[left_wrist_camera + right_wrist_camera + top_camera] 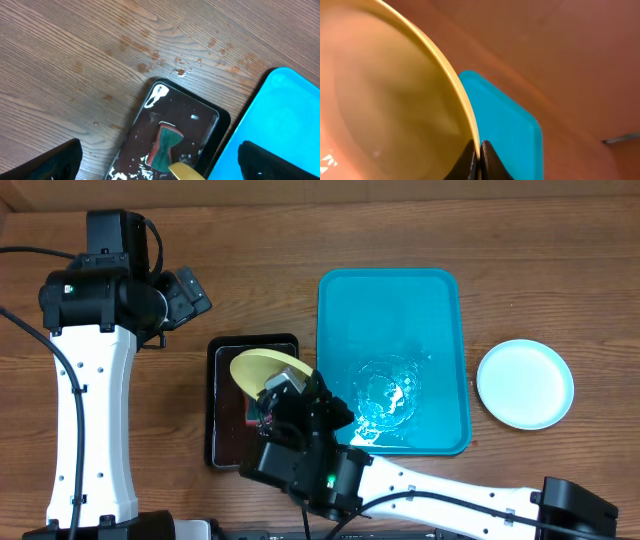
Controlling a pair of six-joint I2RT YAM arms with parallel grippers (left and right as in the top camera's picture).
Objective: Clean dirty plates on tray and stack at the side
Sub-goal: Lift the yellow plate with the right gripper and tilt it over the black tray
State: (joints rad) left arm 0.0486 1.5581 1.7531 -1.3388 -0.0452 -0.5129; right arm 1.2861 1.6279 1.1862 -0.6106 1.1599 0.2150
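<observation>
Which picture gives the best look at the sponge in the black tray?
The left wrist view: the green-and-red sponge lies in plain sight in the black tray. Overhead, the yellow plate and the right arm hide nearly all of it. The right wrist view misses it, showing just the plate's rim in the right hand.

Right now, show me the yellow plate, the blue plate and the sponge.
yellow plate [255, 368], overhead view, its bare upper part.
blue plate [525, 384], overhead view, its centre.
sponge [164, 146], left wrist view, its green middle.
</observation>
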